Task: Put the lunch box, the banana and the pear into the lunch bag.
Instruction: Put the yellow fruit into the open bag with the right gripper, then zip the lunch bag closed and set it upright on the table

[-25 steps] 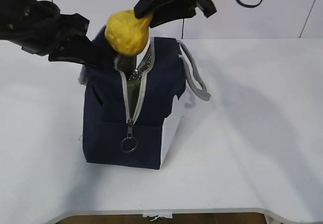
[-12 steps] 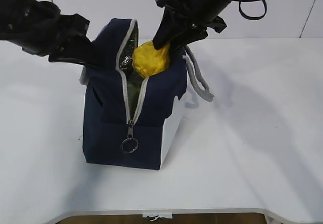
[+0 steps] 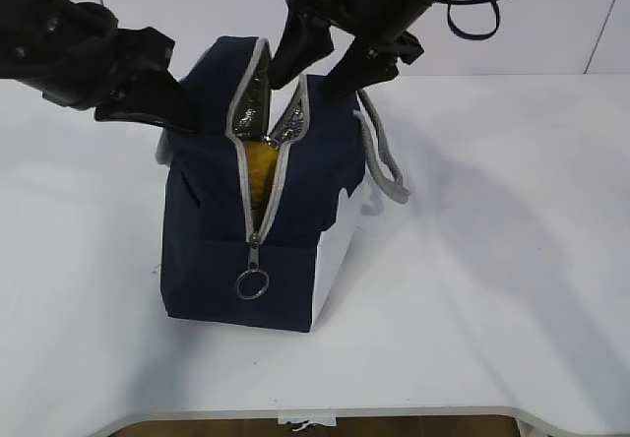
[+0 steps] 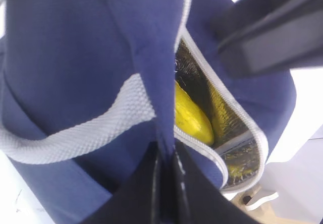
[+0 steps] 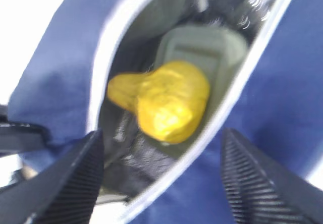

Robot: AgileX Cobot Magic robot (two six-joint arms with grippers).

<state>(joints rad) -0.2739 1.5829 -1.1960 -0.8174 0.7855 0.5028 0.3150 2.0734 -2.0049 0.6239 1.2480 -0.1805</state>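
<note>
The navy lunch bag (image 3: 246,240) stands unzipped at the table's middle. The yellow-orange pear (image 5: 164,100) lies loose inside it on the lunch box's sage-green lid (image 5: 204,45), and shows through the opening as the pear (image 3: 258,161). My right gripper (image 3: 317,58) hovers open just above the opening, with its fingers (image 5: 70,183) spread to both sides of the zipper rim and nothing between them. My left gripper (image 4: 164,156) is shut on the lunch bag's left flap and holds the mouth wide. A smooth yellow fruit (image 4: 192,115) shows inside; I cannot tell whether it is the banana.
A grey handle (image 3: 386,156) hangs off the bag's right side. The zipper's ring pull (image 3: 252,282) dangles at the front. White table (image 3: 492,260) surrounds the bag, with its front edge near the frame's bottom.
My right gripper has opened and moved down a little. The pear has left its fingers and dropped into the bag. The left gripper has kept its hold on the flap.
</note>
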